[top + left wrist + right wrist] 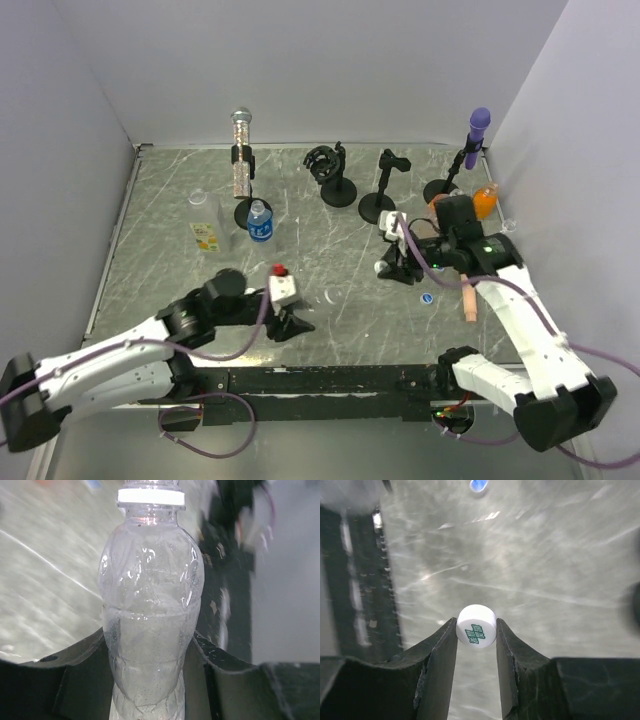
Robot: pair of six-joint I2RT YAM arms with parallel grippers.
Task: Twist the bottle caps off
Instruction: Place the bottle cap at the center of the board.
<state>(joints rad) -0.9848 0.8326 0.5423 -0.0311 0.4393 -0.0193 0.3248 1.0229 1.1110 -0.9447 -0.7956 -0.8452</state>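
A clear bottle [150,605] with liquid in its lower half sits between the jaws of my left gripper [149,636], which is shut on its body. A white ring [151,498] circles the neck, and the mouth runs out of the top of the left wrist view. My right gripper [476,624] is shut on a small white bottle cap [476,626] with green print, held above the table. From above, the left gripper [292,322] is near the front middle and the right gripper [392,265] is to its right. A blue cap [427,298] lies loose on the table.
At the back left stand a blue-labelled bottle [260,222] and a bottle with a yellow-green label [205,236]. An orange bottle [485,201] is at the back right. Microphones on black stands, silver [241,150] and purple [478,128], line the back with two empty stands [340,185].
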